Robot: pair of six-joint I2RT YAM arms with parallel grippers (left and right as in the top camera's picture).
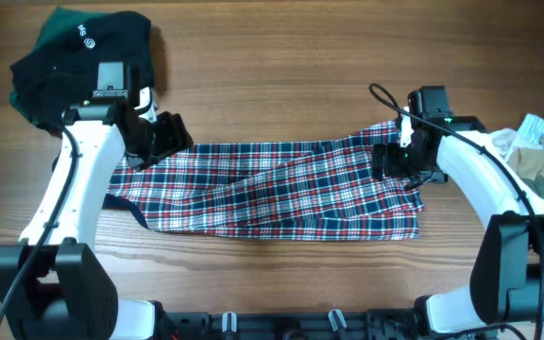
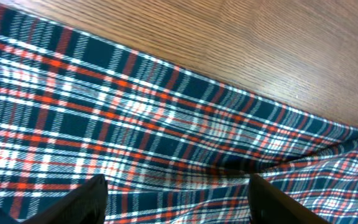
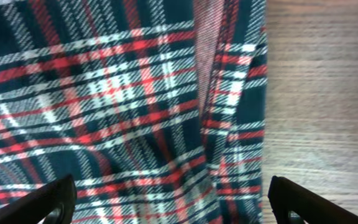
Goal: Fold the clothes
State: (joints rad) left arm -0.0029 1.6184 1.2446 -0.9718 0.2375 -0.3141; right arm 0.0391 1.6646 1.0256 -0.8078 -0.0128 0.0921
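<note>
The clothes, a red, white and navy plaid garment [image 1: 272,189], lie folded lengthwise in a long band across the middle of the table. My left gripper [image 1: 161,140] hovers over its upper left edge, open. In the left wrist view the two dark fingers [image 2: 89,200] stand wide apart over the plaid cloth [image 2: 166,124], gripping nothing. My right gripper [image 1: 392,161] is over the garment's right end, open. In the right wrist view its fingertips [image 3: 50,200] straddle the plaid cloth [image 3: 117,106] and its folded edge beside bare wood.
A dark green-black garment [image 1: 83,57] lies bunched at the back left corner. A pile of pale and olive clothes [image 1: 541,156] sits at the right edge, behind the right arm. The wooden tabletop [image 1: 281,76] surrounds the plaid piece.
</note>
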